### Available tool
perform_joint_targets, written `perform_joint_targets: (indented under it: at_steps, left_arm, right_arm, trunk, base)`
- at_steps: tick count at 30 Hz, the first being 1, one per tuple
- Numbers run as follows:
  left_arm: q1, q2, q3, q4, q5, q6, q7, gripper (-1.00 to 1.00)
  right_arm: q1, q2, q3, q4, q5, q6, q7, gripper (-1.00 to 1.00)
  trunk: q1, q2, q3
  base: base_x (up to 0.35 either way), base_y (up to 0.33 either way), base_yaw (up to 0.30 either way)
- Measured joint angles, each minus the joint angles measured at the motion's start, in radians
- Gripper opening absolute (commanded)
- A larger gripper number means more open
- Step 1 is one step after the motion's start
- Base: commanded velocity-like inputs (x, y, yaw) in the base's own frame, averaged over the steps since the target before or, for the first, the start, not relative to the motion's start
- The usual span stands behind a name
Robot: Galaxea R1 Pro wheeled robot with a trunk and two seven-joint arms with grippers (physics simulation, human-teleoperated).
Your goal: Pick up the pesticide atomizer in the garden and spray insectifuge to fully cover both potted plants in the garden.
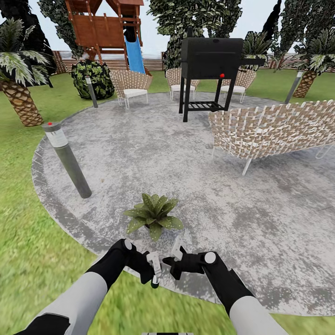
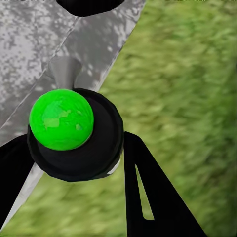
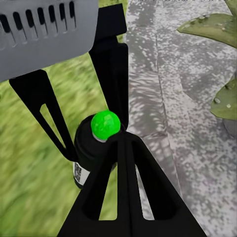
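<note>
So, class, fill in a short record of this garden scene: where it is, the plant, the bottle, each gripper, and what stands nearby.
Setting: round grey patio ringed by lawn
Plant: one potted plant in view, on the patio just ahead of the grippers
Bottle: dark spray bottle with a green top and a pale label
Left gripper: closed on the spray bottle, over the patio edge
Right gripper: beside the left one, open or closed unclear
Nearby: post lamp, black barbecue, woven bench
</note>
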Motion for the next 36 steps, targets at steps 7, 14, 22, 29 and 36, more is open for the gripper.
perform_joint_targets:
  at_steps: [7,14,22,29,36]
  left_arm:
    - [0.000,-0.004,0.000,-0.001,0.003,-0.002,-0.001,-1.00]
    - [0.000,-0.004,0.001,-0.001,0.005,-0.007,-0.008,-1.00]
    - [0.000,-0.005,0.001,0.000,0.007,-0.008,-0.009,-1.00]
    - [0.000,-0.005,0.001,-0.001,0.008,-0.008,-0.009,-1.00]
    - [0.000,-0.007,0.001,-0.002,0.018,-0.008,-0.009,-1.00]
  right_arm:
    - [0.000,0.000,0.000,0.001,0.000,0.000,0.000,-1.00]
    - [0.000,0.000,0.000,0.001,0.000,0.000,0.000,-1.00]
    - [0.000,0.000,0.000,0.001,0.000,0.000,0.000,-1.00]
    - [0.000,0.000,0.000,0.001,0.000,0.000,0.000,-1.00]
    - [0.000,0.000,0.000,0.001,0.000,0.000,0.000,-1.00]
  trunk:
    - [0.000,0.000,0.000]
    - [0.000,0.000,0.000]
    - [0.000,0.000,0.000]
    - [0.000,0.000,0.000]
    - [0.000,0.000,0.000]
  base:
    - [0.000,0.000,0.000]
    - [0.000,0.000,0.000]
    - [0.000,0.000,0.000]
    - [0.000,0.000,0.000]
    - [0.000,0.000,0.000]
